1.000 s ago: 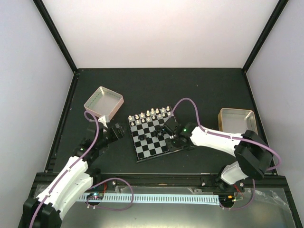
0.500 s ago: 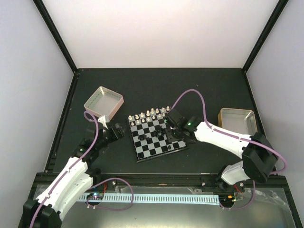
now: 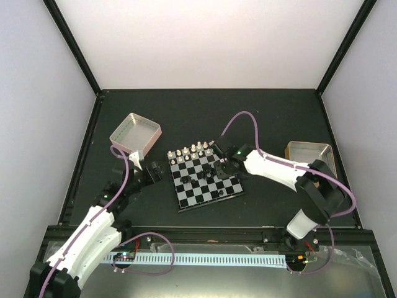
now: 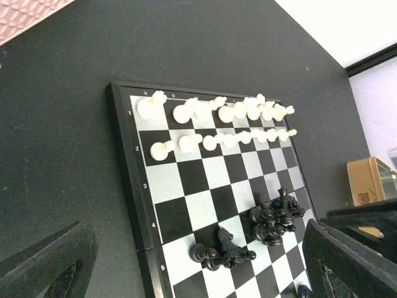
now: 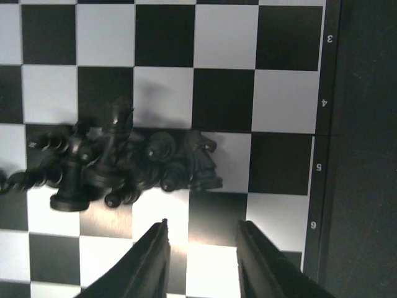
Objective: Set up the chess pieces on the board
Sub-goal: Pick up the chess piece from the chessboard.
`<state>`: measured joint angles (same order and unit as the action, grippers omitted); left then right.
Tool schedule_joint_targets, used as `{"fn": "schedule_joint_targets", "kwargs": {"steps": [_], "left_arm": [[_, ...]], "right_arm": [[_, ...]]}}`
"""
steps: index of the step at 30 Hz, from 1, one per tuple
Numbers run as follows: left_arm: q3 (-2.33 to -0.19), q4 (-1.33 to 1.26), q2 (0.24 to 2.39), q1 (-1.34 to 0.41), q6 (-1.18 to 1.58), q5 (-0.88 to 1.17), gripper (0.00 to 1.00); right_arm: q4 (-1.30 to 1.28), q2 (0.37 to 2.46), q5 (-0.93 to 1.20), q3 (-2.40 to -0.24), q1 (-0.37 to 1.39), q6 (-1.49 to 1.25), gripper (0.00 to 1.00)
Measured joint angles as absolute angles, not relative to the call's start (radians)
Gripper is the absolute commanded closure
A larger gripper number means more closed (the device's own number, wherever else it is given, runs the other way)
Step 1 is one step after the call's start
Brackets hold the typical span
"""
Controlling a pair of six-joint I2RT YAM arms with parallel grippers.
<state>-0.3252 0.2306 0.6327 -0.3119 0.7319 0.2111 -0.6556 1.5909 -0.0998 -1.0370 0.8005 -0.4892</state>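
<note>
Over the right half of the board (image 3: 203, 179), the right gripper (image 5: 201, 233) hangs with jaws narrowly parted, holding nothing. Its wrist view shows black pieces (image 5: 124, 161) heaped just ahead of the fingertips, close to the numbered rim. The left gripper (image 4: 198, 230) sits off the board's left edge, jaws wide and empty — its camera shows white pieces (image 4: 217, 124) in two rows. Dark table (image 3: 205, 112) lies open all around. A pink tray (image 3: 135, 132) and a tan tray (image 3: 308, 155) stand apart from the board.
</note>
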Motion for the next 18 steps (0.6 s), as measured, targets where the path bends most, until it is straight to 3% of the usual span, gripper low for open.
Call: {"fn": "schedule_joint_targets", "kwargs": {"steps": [11,18], "left_arm": [[-0.325,0.216,0.635,-0.312,0.716,0.245,0.08],[-0.325,0.215,0.635,-0.312,0.715,0.252,0.08]], "right_arm": [[-0.632,1.726,-0.133,-1.093,0.801,-0.442,0.79],[-0.624,1.760,-0.145,-1.106,0.798,-0.422,0.76]]}}
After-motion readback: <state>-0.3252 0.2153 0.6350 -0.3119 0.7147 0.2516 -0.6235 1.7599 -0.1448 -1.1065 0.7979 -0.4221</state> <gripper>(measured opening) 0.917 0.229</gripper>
